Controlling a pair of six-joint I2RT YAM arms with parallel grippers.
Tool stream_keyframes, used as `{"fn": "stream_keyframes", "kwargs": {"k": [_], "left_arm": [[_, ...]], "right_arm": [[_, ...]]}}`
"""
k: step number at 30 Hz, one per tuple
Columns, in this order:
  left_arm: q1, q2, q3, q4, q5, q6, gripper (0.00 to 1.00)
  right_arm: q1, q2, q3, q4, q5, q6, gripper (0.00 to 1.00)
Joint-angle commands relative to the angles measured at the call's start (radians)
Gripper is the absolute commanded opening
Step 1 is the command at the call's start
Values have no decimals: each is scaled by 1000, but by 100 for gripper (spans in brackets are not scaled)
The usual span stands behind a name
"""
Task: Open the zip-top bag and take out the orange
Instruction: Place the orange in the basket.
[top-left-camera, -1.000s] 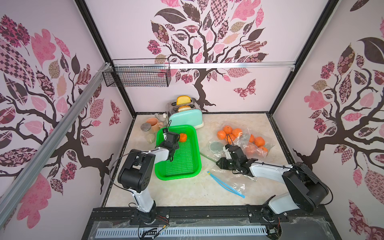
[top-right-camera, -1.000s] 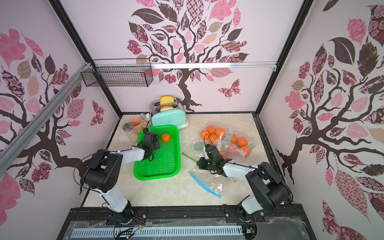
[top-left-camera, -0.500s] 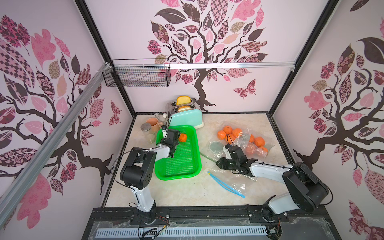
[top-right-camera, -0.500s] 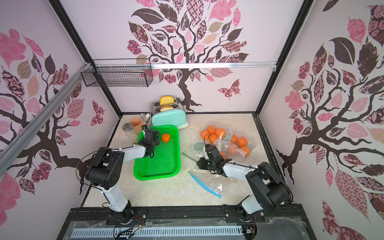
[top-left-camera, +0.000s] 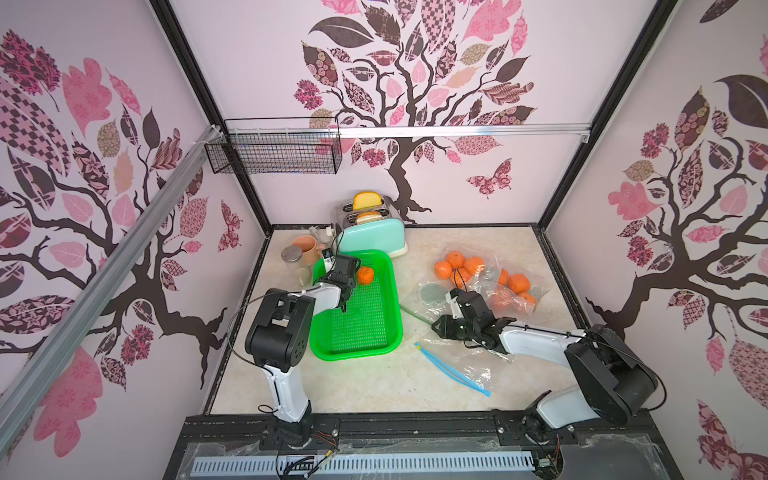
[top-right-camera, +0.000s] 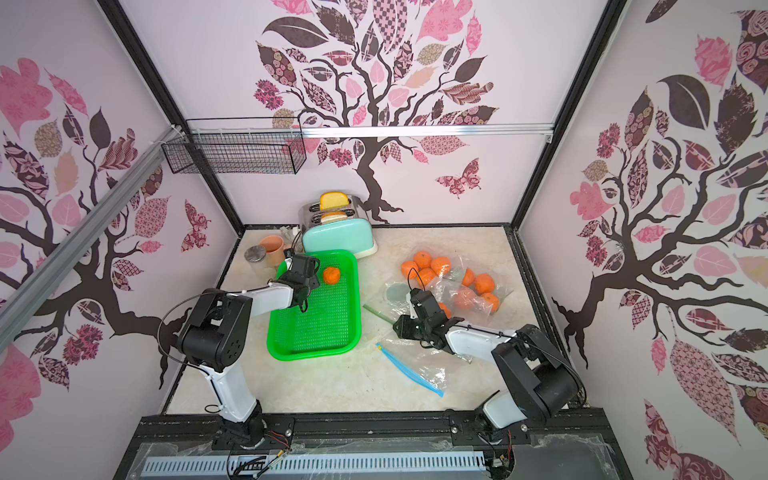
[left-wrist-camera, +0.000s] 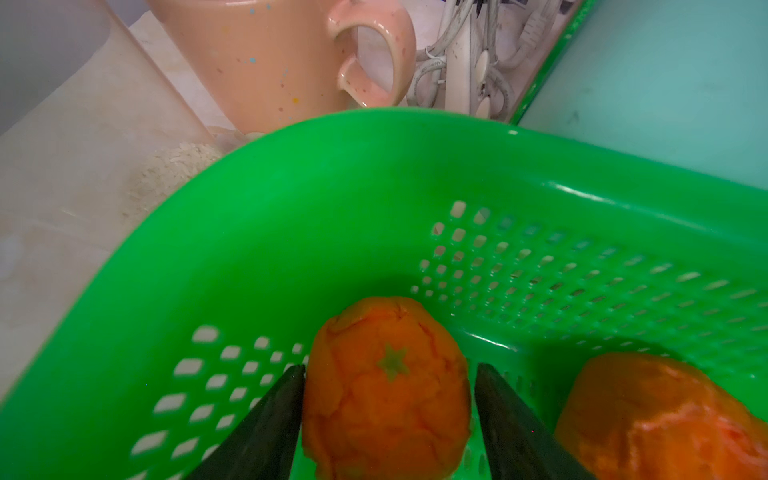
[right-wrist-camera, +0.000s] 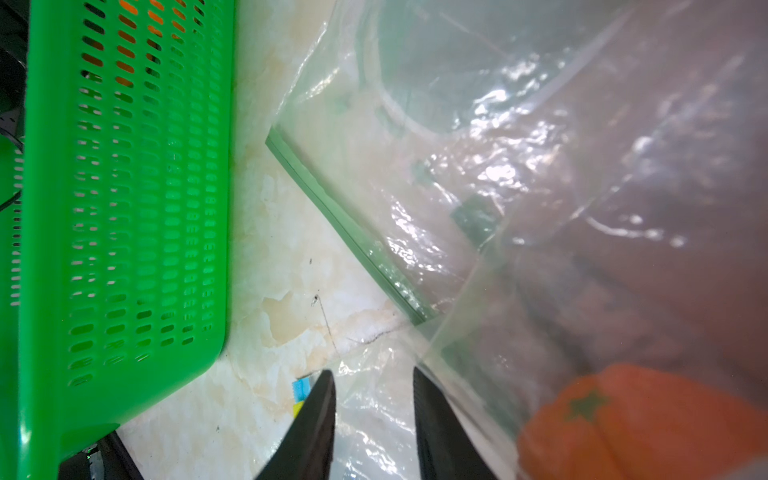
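Beige marbled tabletop (top-left-camera: 374, 386) across the lower centre. On it: a green perforated plastic tray (top-left-camera: 357, 354) at centre; a mint-green toaster (top-left-camera: 374, 240), peach ceramic mug (top-left-camera: 305, 248) and metal-lidded glass jar (top-left-camera: 292, 254) above it; clear zip-top bags (top-left-camera: 461, 368) at right.

Worktop (top-left-camera: 353, 386) bare at lower centre, room to pass. Green basket (top-left-camera: 355, 351) blocks centre-left. Toaster (top-left-camera: 370, 239) and mug (top-left-camera: 305, 247) crowd upper left. Bags of oranges (top-left-camera: 515, 286) fill centre-right, blue-zip bag (top-left-camera: 461, 370) below them.

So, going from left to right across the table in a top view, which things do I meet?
The lidded jar, the green basket, the clear bag of oranges. I leave out the mug and toaster: they overlap the basket.
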Motion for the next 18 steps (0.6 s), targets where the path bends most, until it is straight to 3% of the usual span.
{"fn": "stream_keyframes", "kwargs": {"k": [1,8,10,13,15,18], "left_arm": [[6,-28,-8,-18,14,11,70],[7,-182,-45,-85,95,15,71],[7,-268,-85,-88,186,27,70],[2,-419,-157,-52,420,29,67],[-37,-504,-174,-75,517,18,65],[-170,-617,-190,-157,528,25,65]], "right_arm": [[-3,-9,9,-43,-1,-5,36],[-3,-29,10,-32,6,-19,37],[-3,-42,18,-40,30,-24,37],[-3,-50,54,-75,36,-35,39],[-3,-58,85,-104,34,-35,41],[-4,-87,140,-180,32,-48,43]]}}
